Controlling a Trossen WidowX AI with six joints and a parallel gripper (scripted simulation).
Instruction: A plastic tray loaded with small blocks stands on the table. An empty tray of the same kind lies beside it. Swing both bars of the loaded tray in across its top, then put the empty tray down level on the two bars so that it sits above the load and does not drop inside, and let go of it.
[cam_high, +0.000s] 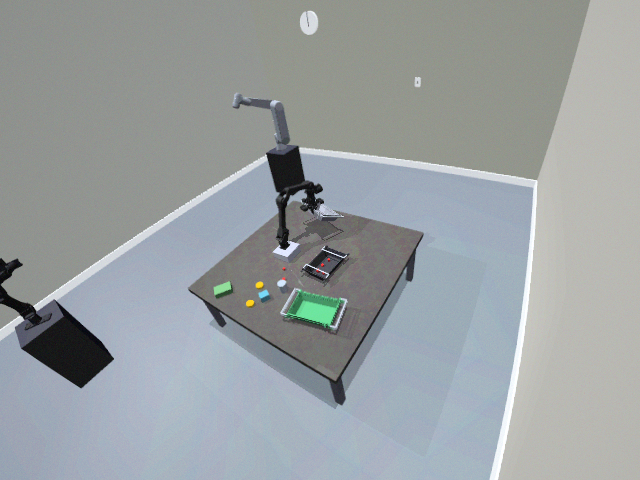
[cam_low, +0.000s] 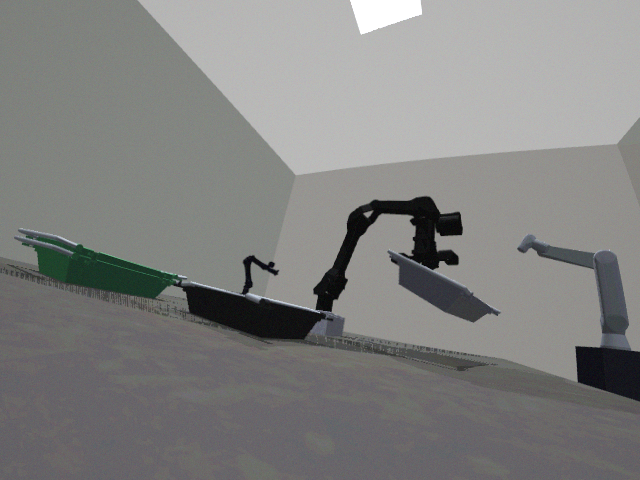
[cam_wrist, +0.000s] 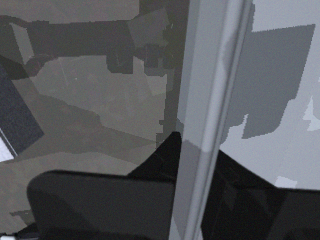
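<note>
My gripper (cam_high: 316, 206) (cam_low: 424, 261) (cam_wrist: 183, 139) is shut on the rim of the empty grey tray (cam_high: 328, 211) (cam_low: 439, 287) (cam_wrist: 215, 90). It holds the tray tilted in the air above the table's far side, with one end hanging lower. The loaded black tray (cam_high: 325, 263) (cam_low: 248, 311) stands on the table (cam_high: 372, 268) near the middle, with small red blocks inside. Its two white wire bars (cam_high: 334, 252) (cam_high: 313, 268) show near its two ends. The held tray is apart from the black tray, behind it in the top view.
A green tray (cam_high: 313, 308) (cam_low: 98, 271) with wire bars stands near the front edge. A green block (cam_high: 222, 288), two yellow discs (cam_high: 259, 284), a cyan cube (cam_high: 264, 295), a grey cylinder (cam_high: 282, 285) and a small red block (cam_high: 284, 269) lie to the left. My arm's base (cam_high: 286, 251) stands on the tabletop, just left of the black tray.
</note>
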